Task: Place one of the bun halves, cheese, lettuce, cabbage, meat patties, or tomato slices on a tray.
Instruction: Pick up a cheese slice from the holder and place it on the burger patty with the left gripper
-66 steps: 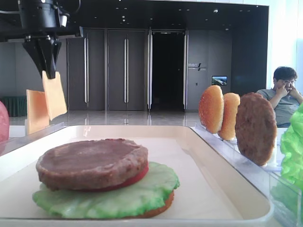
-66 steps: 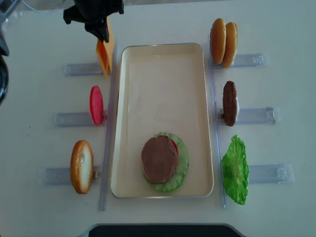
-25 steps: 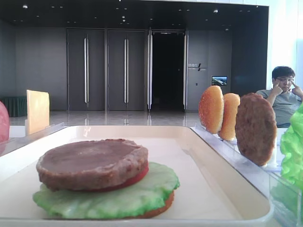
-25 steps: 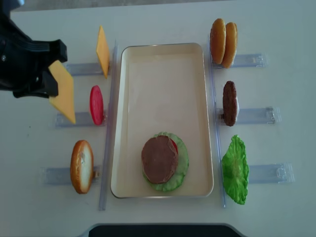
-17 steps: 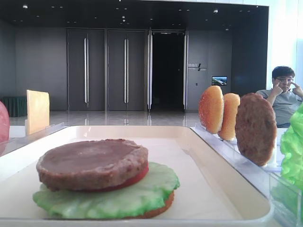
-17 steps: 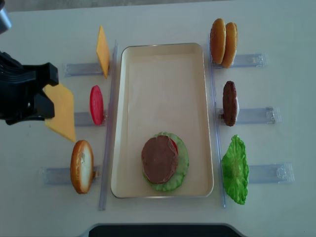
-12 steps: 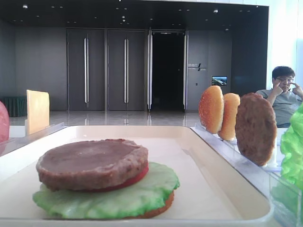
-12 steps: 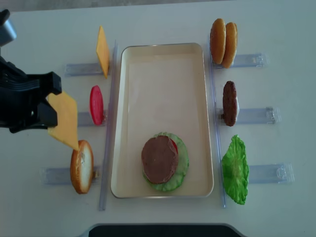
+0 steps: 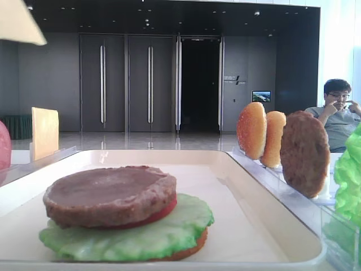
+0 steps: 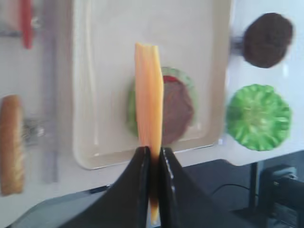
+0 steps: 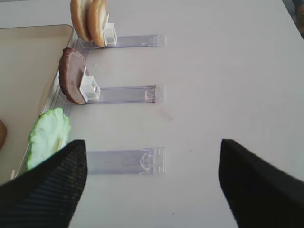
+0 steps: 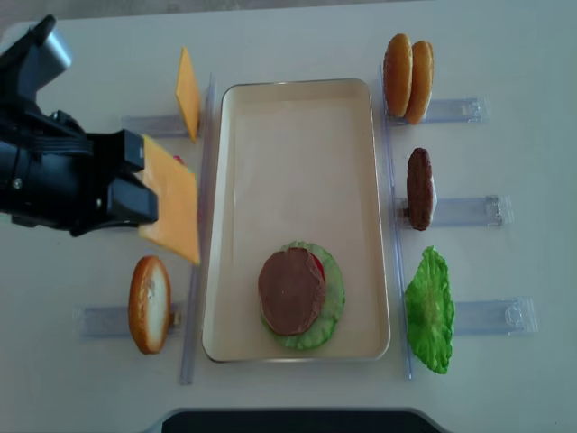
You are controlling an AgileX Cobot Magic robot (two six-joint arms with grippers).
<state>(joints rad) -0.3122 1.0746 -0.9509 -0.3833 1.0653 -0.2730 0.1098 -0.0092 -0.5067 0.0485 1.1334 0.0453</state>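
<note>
Progress: tray (image 12: 297, 99) already carries stack at near end, meat patty (image 12: 291, 290) over tomato, lettuce (image 12: 332, 307), bun. Cheese (image 12: 169, 211) not yet placed; judged mid-carry, approx half done.

Left gripper (image 10: 152, 156): jaws pinched tight on cheese near edge; slice sticks out past tips, edge-on in wrist view.

Cheese position: airborne, just left of tray rim, stack lies near-right of it.

Right gripper: jaws wide, holding nothing, idle right of tray.

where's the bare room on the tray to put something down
The tray's whole far stretch is bare, from the rim beside the bun halves down to the stacked burger. The near end is partly taken: the burger fills just under half of its width, leaving wide strips along the side rims.
</note>
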